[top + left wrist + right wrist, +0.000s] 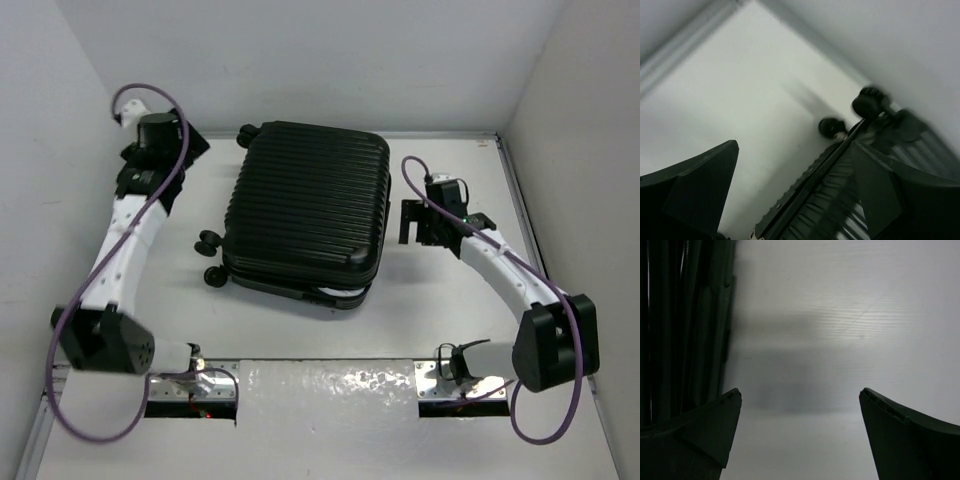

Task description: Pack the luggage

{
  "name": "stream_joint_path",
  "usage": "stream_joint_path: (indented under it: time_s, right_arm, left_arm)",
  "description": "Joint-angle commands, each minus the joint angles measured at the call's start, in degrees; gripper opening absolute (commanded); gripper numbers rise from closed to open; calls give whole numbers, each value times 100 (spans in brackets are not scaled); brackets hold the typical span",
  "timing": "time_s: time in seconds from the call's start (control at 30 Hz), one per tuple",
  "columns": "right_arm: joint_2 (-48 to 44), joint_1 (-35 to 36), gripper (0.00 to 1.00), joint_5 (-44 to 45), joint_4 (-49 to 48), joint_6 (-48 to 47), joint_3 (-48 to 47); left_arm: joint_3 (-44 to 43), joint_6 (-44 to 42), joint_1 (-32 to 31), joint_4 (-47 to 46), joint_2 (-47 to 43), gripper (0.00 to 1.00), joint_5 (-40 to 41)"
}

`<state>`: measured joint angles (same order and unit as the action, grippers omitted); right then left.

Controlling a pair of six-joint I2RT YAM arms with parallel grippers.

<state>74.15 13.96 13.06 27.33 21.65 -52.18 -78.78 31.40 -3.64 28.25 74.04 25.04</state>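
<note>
the black ribbed suitcase (305, 210) lay flat and closed in the middle of the white table (440, 310), its small wheels (208, 240) sticking out on its left side. the left gripper (794, 145) hung off the suitcase's far left corner, fingers spread wide, holding nothing. the right gripper (800, 390) sat just beside the suitcase's right edge, fingers also wide apart over bare table.

The suitcase (305, 215) fills the middle of the worktop (440, 330), wheels (210, 243) jutting left. Bare strips run along its left, right and near sides. Walls (300, 60) close the left, far and right. The right end effector (800, 395), spread wide, hangs over bare surface just beside the shell.
</note>
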Motion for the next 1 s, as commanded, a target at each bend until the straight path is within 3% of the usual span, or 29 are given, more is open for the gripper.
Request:
stream_joint_path:
  time_s: [0.0,0.2,0.4,0.7,0.97]
  right_arm:
    - [-14,107,97,-1208,-869,295,426]
    - [-356,634,93,-2193,-1519,638,981]
    - [-612,810,88,-3343,-1740,805,850]
    - [-1104,1206,88,-3503,-1819,1087,1017]
    - [-1658,1259,91,-2749,-1705,1087,1580]
  left_arm:
    - [38,16,65,58,995,92,-764]
    - [223,-28,109,-381,1657,91,-1263]
    - [538,-134,109,-916,1439,89,-2352]
    - [1013,-222,100,-1374,1016,86,-3390]
    - [1699,-248,-110,-1761,743,83,-3558]
